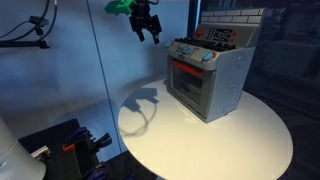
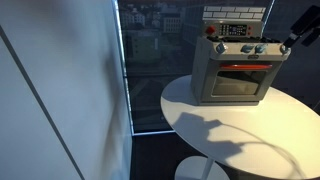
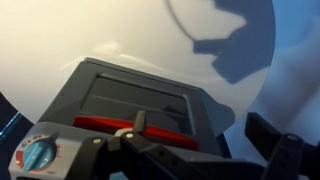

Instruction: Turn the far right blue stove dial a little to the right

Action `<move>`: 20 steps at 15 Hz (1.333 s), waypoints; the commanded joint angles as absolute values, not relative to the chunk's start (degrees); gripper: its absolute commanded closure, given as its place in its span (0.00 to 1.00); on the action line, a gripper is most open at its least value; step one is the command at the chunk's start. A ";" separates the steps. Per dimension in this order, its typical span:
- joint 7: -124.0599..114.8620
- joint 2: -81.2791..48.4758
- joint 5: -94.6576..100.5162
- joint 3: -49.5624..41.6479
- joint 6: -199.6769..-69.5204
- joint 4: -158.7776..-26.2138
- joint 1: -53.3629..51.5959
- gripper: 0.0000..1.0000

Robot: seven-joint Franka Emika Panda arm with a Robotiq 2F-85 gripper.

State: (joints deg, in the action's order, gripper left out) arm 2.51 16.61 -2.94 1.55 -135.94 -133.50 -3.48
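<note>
The stove [image 1: 210, 80] is a small silver-grey toy oven with a red-trimmed door window. It stands on a round white table [image 1: 250, 140] and shows in both exterior views [image 2: 238, 75]. A row of light-blue dials [image 2: 245, 48] runs across its front above the door. My gripper [image 1: 152, 33] hangs open and empty in the air, apart from the stove and about level with its top. In an exterior view it is just beside the stove's upper corner [image 2: 292, 40]. The wrist view looks down on the oven door [image 3: 140, 100] between my open fingers [image 3: 205, 135], with one blue dial [image 3: 40, 153] at the lower left.
A glass wall or window [image 2: 150, 60] stands behind the table. Dark equipment [image 1: 70, 145] sits low beside the table. The table's top is wide open in front of the stove.
</note>
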 commanded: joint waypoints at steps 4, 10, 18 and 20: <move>2.52 9.36 -5.16 2.33 -136.82 -126.28 -4.81 0.00; 2.50 9.04 -3.90 2.77 -136.91 -126.78 -4.67 0.00; 2.04 6.75 -4.02 2.78 -138.56 -125.07 -4.59 0.00; 2.05 5.27 -4.12 2.84 -139.77 -124.06 -4.65 0.00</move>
